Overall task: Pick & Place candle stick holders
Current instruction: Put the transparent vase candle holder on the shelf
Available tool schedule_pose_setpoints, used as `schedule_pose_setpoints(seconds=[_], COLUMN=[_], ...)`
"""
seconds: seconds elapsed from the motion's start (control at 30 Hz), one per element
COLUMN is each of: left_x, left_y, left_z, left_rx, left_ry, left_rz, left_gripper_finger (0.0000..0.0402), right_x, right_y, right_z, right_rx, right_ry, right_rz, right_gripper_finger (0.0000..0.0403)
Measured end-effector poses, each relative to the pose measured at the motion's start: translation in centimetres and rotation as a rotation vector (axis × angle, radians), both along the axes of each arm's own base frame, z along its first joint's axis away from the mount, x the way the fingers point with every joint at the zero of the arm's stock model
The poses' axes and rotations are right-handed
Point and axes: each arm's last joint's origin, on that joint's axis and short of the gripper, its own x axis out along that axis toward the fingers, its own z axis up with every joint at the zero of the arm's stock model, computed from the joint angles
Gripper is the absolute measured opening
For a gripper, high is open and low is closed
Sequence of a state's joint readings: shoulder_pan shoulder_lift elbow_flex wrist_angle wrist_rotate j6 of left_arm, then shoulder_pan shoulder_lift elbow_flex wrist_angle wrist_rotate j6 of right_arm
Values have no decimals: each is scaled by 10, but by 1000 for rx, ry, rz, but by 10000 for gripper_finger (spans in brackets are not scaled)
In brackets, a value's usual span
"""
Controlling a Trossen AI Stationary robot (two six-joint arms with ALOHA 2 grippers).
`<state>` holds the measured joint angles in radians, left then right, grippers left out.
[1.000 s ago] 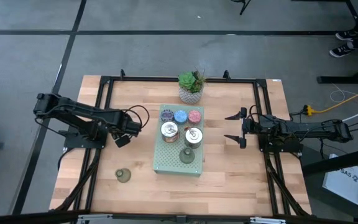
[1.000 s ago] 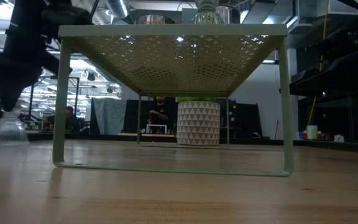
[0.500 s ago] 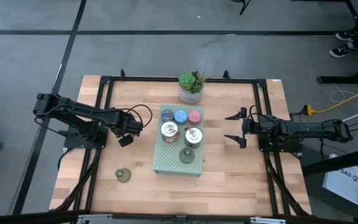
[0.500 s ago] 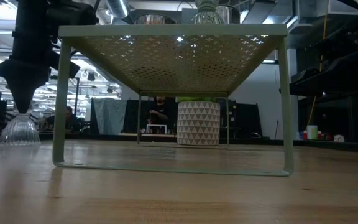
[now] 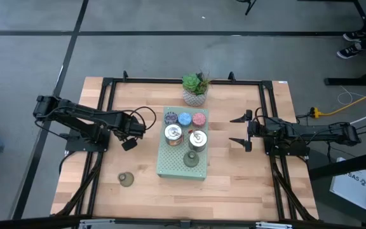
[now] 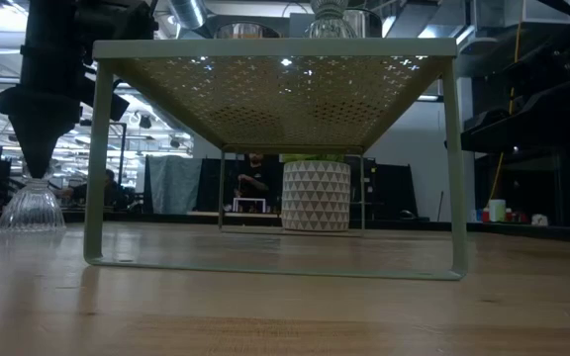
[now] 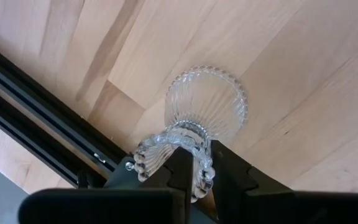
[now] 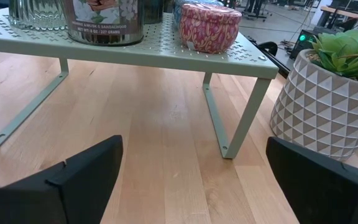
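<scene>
Left wrist view: left gripper (image 7: pixel 194 171) is clamping glass holder (image 7: pixel 197 121) by its stem; keeping it upright, clearing the rack (image 5: pixel 170 166) edge. Right gripper (image 5: pixel 239 131) is waiting, fingers spread.

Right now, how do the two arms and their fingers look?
Both arms are dark and slender, built of jointed segments. The left arm has a thin black cable looping near its wrist. The right arm ends in two dark, flat, wide fingers.

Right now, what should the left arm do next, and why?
Probably lift and carry toward the green rack: the left gripper has its fingers shut on the clear glass holder, low beside the rack, whose top has a bare front corner.
</scene>
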<state>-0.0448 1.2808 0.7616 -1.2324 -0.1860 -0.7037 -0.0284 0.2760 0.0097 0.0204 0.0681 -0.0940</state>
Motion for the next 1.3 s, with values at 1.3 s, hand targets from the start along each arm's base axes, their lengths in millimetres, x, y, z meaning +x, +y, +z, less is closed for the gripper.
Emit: schedule_pose_setpoints(seconds=[1.3], left_x=[19], left_y=[-38], left_z=[74], left_rx=[5], left_ry=[-205], left_rz=[-341], left_gripper_finger=[29], right_x=[0], right_y=[0], right_z=[0], right_rx=[0], right_ry=[0], right_rz=[0], right_gripper_finger=[399])
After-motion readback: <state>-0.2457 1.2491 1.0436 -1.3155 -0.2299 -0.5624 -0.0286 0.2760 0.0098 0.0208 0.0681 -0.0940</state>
